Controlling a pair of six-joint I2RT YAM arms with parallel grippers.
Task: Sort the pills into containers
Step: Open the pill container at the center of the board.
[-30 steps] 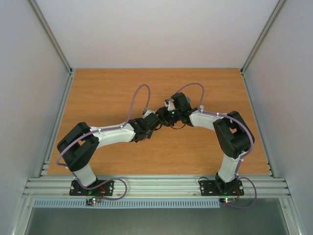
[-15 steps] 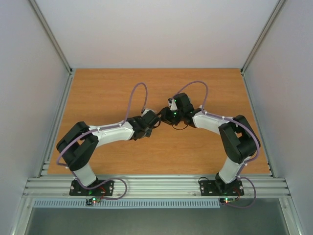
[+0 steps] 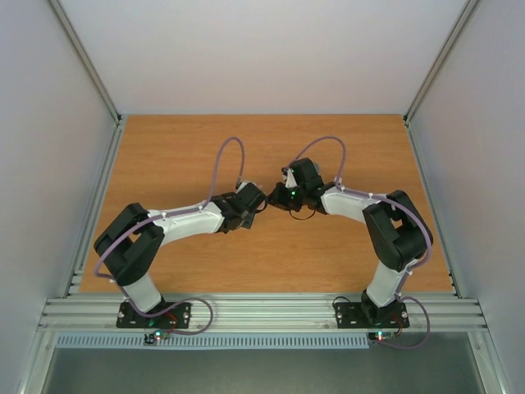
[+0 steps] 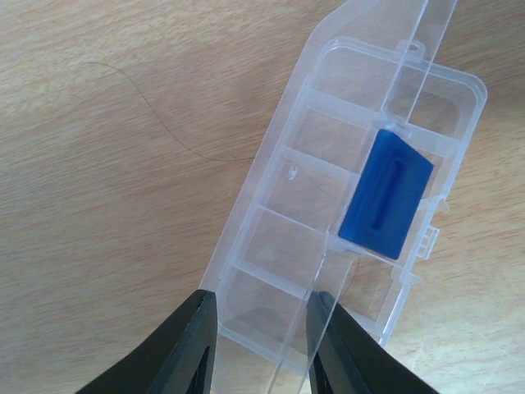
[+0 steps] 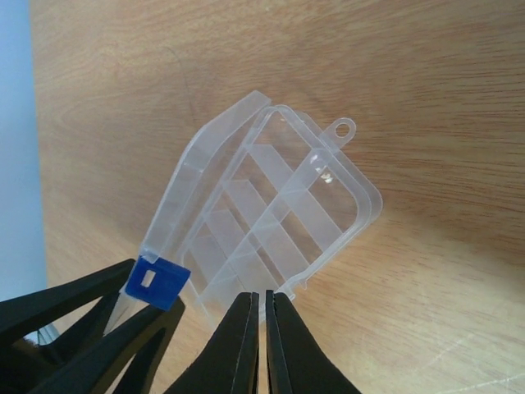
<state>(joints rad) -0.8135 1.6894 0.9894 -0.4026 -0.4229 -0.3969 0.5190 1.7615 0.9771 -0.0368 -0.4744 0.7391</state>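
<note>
The clear pill box lies on the wooden table with its lid part raised; in the right wrist view its cells look empty. A blue latch hangs on the lid's edge, also seen from the right wrist. My left gripper straddles the box's near end, one finger at the outer wall, the other by the lid edge. My right gripper is shut on nothing. No pills show. In the top view both grippers meet at mid-table and hide the box.
The wooden table is bounded by grey walls and aluminium rails on the left, right and back. A thin dark hair or thread lies on the wood left of the box. No bottle or cap is in view.
The left arm has drawn back slightly to the left. The right arm's elbow swung out to the right and partly back. Both grippers stay together at the box.
</note>
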